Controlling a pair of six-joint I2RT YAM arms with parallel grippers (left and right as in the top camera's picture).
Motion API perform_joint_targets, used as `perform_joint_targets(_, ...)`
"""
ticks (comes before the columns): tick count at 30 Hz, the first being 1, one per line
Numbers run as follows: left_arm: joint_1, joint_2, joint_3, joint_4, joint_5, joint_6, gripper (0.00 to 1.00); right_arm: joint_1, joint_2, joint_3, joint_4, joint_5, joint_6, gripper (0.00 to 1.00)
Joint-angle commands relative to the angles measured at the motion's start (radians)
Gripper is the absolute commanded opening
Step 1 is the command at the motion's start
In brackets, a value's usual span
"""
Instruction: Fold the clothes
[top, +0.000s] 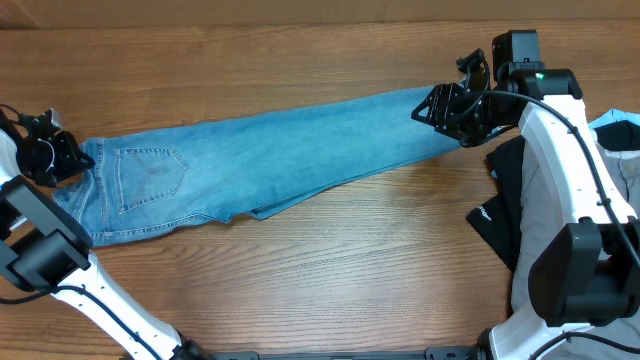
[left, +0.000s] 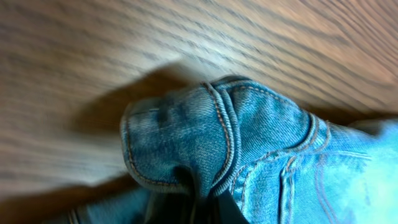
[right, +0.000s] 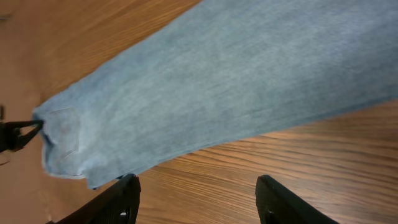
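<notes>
Pressed together on a bunched fold of the waistband (left: 186, 137), the left pincer (top: 48, 152) pinched the jeans (top: 280, 145) just beyond the stitched back pocket (top: 150, 178), on the side away from the legs. The denim there seemed raised a little off the table (top: 330, 270). From the pocket the jeans ran flat across the wood, one leg over the other, to the ankle hem (right: 59, 140) at the end farthest from the pocket. Near that hem hovered the right pincer (right: 199, 202), jaws spread and holding nothing. Farther still from the pocket lay a heap of dark clothing (top: 505, 215). Such denim looked soft yet weighty, likely to sag and drag rather than slip, so the thick seamed edges, waistband and hem, seemed the surest places to take hold.
</notes>
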Motion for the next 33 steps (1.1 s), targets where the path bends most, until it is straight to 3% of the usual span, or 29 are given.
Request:
perform_joint_targets(1, 0.014, -0.006, 0.095, -0.089, 0.059, -0.022, 0.04, 0.001, -0.016, 0.017, -0.014, 0.075, 0.001, 0.63)
perform_joint_targets(10, 0.032, -0.006, 0.270, -0.351, 0.060, -0.064, 0.04, 0.001, 0.001, -0.083, -0.001, 0.204, 0.089, 0.60)
perform_joint_targets(17, 0.032, -0.006, 0.355, -0.538, 0.051, -0.064, 0.04, 0.013, 0.056, -0.285, 0.272, 0.136, 0.102, 0.54)
perform_joint_targets(21, 0.033, -0.011, 0.361, -0.562, 0.028, -0.074, 0.04, 0.016, 0.088, -0.364, 0.403, 0.129, 0.161, 0.48)
perform_joint_targets(26, 0.034, -0.052, 0.362, -0.562, 0.028, -0.076, 0.04, 0.016, 0.147, -0.385, 0.442, 0.129, 0.178, 0.48)
perform_joint_targets(30, 0.040, -0.103, 0.361, -0.562, 0.019, -0.076, 0.04, 0.016, 0.186, -0.385, 0.485, 0.129, 0.178, 0.59)
perform_joint_targets(33, 0.042, -0.147, 0.361, -0.562, -0.006, -0.090, 0.04, 0.016, 0.211, -0.385, 0.520, 0.130, 0.190, 0.60)
